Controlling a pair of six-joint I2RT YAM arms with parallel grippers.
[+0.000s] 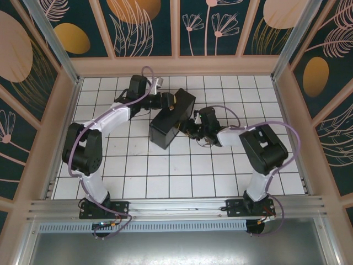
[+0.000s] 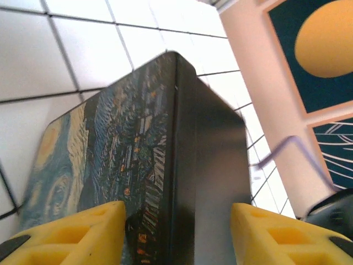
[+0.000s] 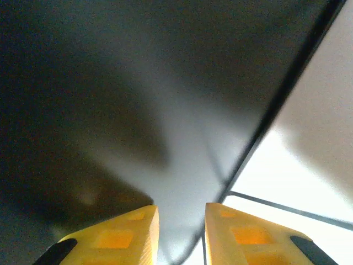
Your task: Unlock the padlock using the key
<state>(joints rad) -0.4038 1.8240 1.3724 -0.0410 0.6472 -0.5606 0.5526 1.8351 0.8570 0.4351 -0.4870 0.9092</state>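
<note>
Left tool (image 2: 176, 221): about half open, yellow fingers (image 2: 71, 234) to either side of a corner edge of the black box (image 1: 165, 128). The starry-night painted lid (image 2: 110, 143) faces its 9 o'clock finger and a plain black side faces its 3 o'clock finger, with no contact evident. Right tool (image 3: 182, 210): fingers close together with a narrow gap, hard up against a dark flank of the box. An edge runs toward the gap, but I cannot tell whether it is clenched on that edge or merely nearly closed. In the top view the box sits mid-tabletop (image 1: 165, 176), long axis running roughly 7 to 1 o'clock and seemingly tipped. The left tool is at its 12 o'clock end, the right at its 3 o'clock side. Padlock and key: whereabouts cannot be told, probably hidden inside or behind the box. Handling, as judged: the padlock is rigid, dense for its size and slick, so grip across the body and leave the shackle and keyway free. The key is thin and hard to lift off tile, so take it by the head. In the way are the box itself and, at 3 o'clock of the left wrist view, a purple cable (image 2: 298, 149).
</note>
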